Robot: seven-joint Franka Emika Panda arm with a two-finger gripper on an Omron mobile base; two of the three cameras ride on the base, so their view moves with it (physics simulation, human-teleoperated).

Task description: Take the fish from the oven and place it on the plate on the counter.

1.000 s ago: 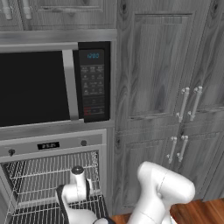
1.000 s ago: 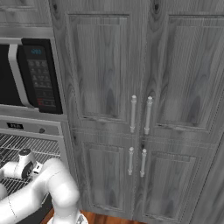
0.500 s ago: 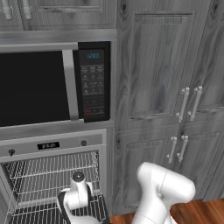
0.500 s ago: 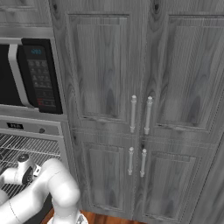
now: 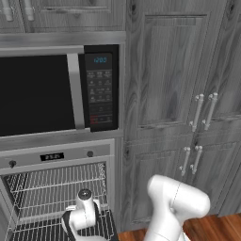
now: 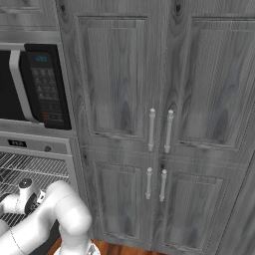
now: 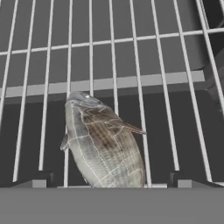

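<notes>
Grey-silver scaled fish [image 7: 103, 146]; pale wire rack [image 7: 131, 65].

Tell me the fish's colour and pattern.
Grey-silver fish with brownish back markings and fine pale scale lines; clearest in the hand view.

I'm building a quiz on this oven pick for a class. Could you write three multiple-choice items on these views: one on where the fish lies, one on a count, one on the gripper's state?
1. Where does the fish lie?
A. on a wire rack
B. on a plate
C. in the sink

2. How many bar handles show on the tall cabinet doors right of the oven in the right base view?
A. two
B. four
C. six

3. What state is the gripper in?
A. shut on the fish
B. shut on nothing
C. open, with the fish between its fingertips

Key: 1 A, since rack wires run under it in the hand view. 2 B, an upper pair and a lower pair. 3 C, as the dark tips stand wide apart on either side of the fish.
</notes>
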